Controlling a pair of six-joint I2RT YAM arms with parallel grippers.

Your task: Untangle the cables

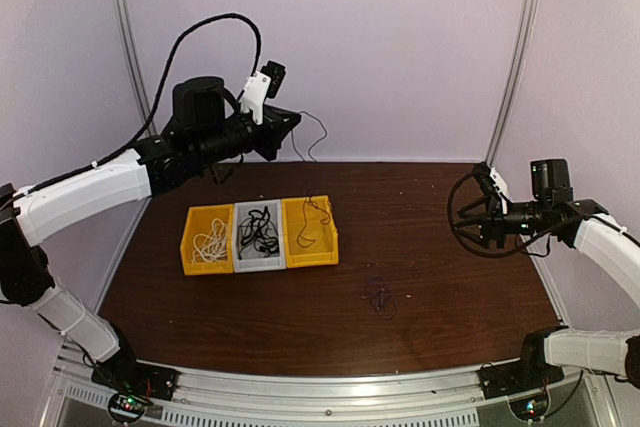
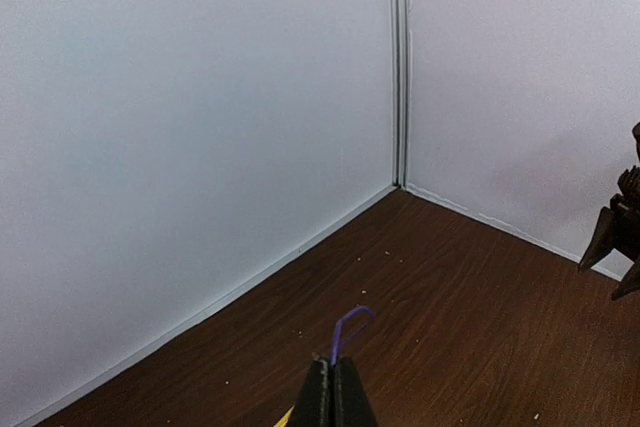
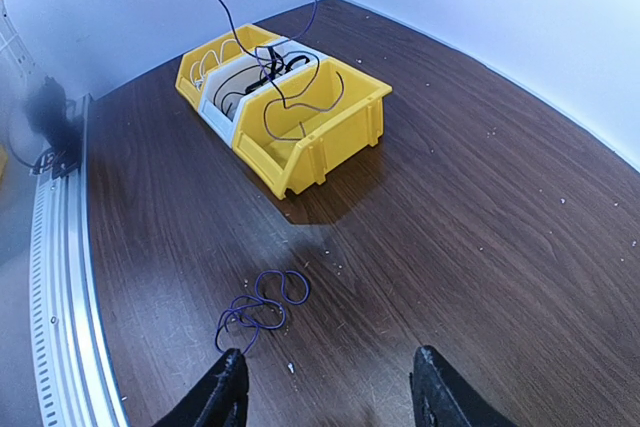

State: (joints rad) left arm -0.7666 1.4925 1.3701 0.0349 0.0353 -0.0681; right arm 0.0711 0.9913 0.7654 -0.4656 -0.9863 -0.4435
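My left gripper pinches a dark blue cable hanging into one yellow bin; my right gripper gapes empty. I judge the sorting partway done, as another tangle lies toward the table's front edge.

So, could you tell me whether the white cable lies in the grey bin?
No, the white cable lies in the left yellow bin.

Two yellow bins, one grey bin, one white cable, one black bundle, two blue cables.

top view looks down on the whole table; left wrist faces the far wall corner; right wrist, low, shares the bins with top.
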